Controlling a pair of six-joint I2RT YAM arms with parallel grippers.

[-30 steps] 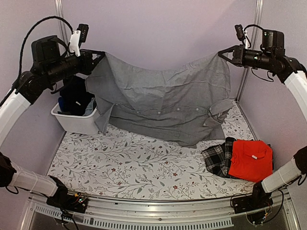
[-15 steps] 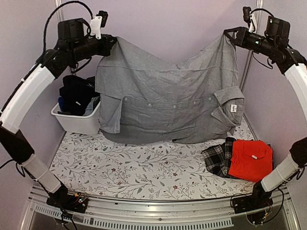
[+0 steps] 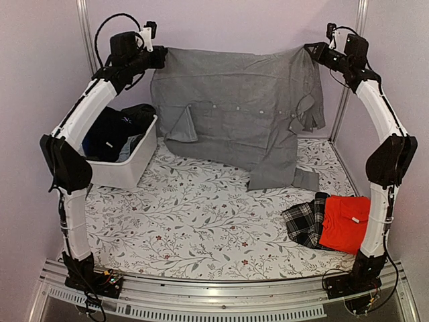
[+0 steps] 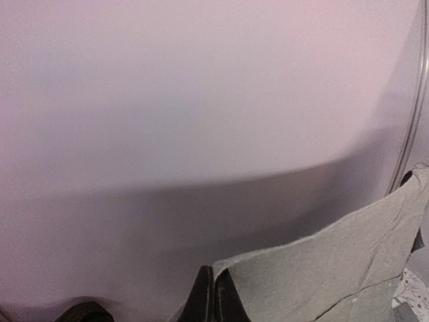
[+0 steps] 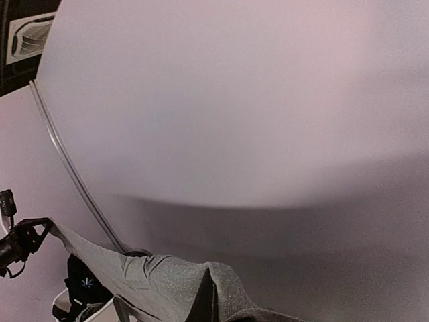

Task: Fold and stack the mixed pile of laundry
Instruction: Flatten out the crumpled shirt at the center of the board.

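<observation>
Left claw (image 3: 159, 58) and right claw (image 3: 310, 49) each clamp a top corner of the grey shirt (image 3: 234, 114), which hangs below them, long axis crosswise.

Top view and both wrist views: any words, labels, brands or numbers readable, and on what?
No text is readable in any view.
grey shirt: no legible label or print.
red shirt: plain; any neck tag too small to tell.
white tub: no marking shows.
Right wrist view, top-left corner: pale patch, blurred, unreadable.
</observation>
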